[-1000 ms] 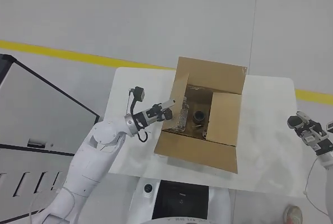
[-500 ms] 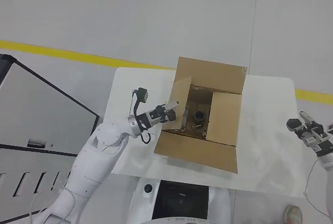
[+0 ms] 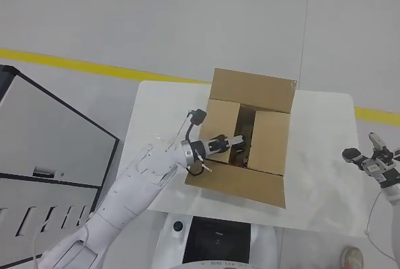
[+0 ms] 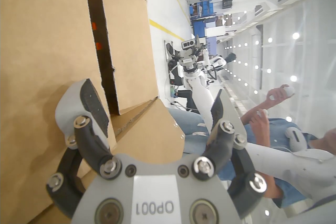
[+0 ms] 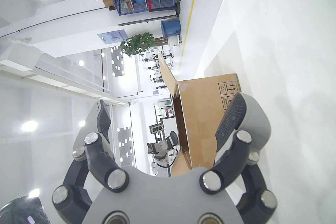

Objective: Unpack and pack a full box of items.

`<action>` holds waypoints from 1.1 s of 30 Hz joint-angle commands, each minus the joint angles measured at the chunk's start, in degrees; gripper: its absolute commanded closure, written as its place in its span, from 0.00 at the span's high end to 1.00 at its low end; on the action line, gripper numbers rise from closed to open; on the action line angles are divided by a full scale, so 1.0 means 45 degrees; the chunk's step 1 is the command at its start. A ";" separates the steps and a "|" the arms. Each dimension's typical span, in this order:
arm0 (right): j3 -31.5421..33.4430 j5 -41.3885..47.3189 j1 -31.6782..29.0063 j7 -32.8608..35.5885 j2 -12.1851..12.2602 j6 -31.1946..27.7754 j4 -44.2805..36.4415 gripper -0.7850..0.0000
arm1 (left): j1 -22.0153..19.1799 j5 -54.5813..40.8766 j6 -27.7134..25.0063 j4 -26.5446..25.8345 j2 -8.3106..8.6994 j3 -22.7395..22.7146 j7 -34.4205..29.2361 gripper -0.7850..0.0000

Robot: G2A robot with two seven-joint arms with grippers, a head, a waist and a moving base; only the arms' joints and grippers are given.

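– Standing at the middle of one white table [image 3: 321, 175], a single cardboard box [image 3: 236, 180] is shown from above. How many flaps are counted on it?

– Four flaps are counted. Two are laid inward across the opening, side by side, with a narrow dark gap left between them. Two are turned outward, one at the far side and one at the near side, toward the robot.

– What is made out through that gap?

– Dark items are glimpsed inside the box, but their number cannot be told.

– How many grippers are seen, and where are they placed?

– Two are seen. The left gripper [image 3: 234, 140] is held over the box, above the inward flap on the robot's left, with its tip at the gap. The right gripper [image 3: 369, 153] is held just past the table's right edge, well apart from the box.

– How are the jaws of each set?

– Both pairs are spread wide, and nothing is held in either. In the left wrist view, one finger pad [image 4: 90, 101] of the left gripper [image 4: 152, 91] is pictured close against the brown cardboard of the box [image 4: 47, 25], and the other finger is seen out in free air beyond the box's edge. In the right wrist view, the box [image 5: 207, 109] is framed farther off between the two parted fingers of the right gripper [image 5: 170, 114], one upright side being shown with a flap raised above it.
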 commanded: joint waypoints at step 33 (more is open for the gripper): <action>-0.1206 0.1431 0.0436 0.0684 -0.0253 0.0028 -0.0862 1.00 | 0.3935 -0.2548 0.1883 -0.4542 0.1179 -0.7714 -0.4093 1.00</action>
